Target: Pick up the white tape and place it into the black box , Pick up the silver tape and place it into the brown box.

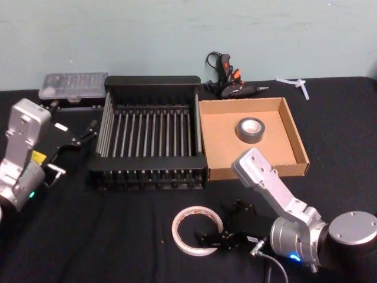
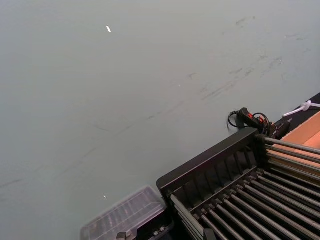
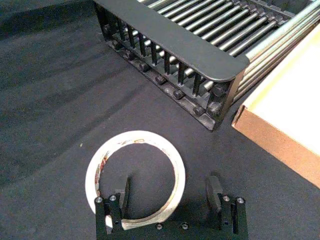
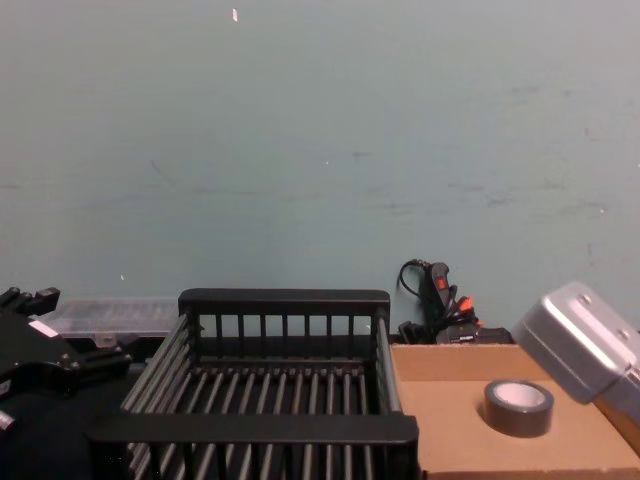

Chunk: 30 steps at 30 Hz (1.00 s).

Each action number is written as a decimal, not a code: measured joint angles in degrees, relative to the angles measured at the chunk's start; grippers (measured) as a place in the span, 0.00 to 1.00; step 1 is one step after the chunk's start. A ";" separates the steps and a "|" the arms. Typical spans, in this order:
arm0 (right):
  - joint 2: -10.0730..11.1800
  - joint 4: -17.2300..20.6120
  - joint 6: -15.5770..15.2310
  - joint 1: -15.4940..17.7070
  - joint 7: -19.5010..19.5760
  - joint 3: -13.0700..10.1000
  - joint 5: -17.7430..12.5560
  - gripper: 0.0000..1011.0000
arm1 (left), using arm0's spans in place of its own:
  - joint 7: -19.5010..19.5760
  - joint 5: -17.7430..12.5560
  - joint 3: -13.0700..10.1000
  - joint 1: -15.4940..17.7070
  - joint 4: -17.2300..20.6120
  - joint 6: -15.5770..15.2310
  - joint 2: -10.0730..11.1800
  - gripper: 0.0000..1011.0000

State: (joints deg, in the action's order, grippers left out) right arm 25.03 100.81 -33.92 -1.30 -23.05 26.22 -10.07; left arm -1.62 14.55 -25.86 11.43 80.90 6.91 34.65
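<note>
Black-clothed desk (image 1: 118, 236), teal wall behind. Silver tape (image 1: 250, 130) already lies in brown box (image 1: 294, 138). White tape (image 1: 197, 230) lies flat near front edge; right claw (image 3: 170, 192), spread, straddles its rim. Next: pinch, lift to black box (image 1: 152, 85). Left claw (image 1: 73, 141) idles spread at left edge.

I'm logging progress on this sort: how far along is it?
Done: the silver tape lies in the brown box. In hand: the right gripper is open, straddling the near rim of the white tape on the table. Left: grasping it and putting it into the black box. The left gripper waits left of that box.
</note>
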 joint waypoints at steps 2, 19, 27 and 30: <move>-0.04 0.00 0.00 0.00 0.03 -0.02 0.07 0.99 | 0.00 0.00 0.00 0.00 0.00 0.00 0.00 0.99; -0.40 -0.07 0.12 0.07 0.28 -0.16 0.67 0.99 | 0.00 0.00 0.00 0.00 0.00 0.00 0.00 0.99; -0.62 -0.20 0.08 0.08 0.11 -0.30 0.68 0.99 | 0.00 0.00 0.00 0.00 0.00 0.00 0.00 0.99; -0.68 -0.28 0.04 0.09 0.04 -0.31 0.70 0.99 | 0.00 0.00 0.00 0.00 0.00 0.00 0.00 0.99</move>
State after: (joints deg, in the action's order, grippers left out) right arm 24.35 100.52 -33.88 -1.21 -23.01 25.91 -9.38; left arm -1.62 14.55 -25.86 11.43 80.90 6.91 34.65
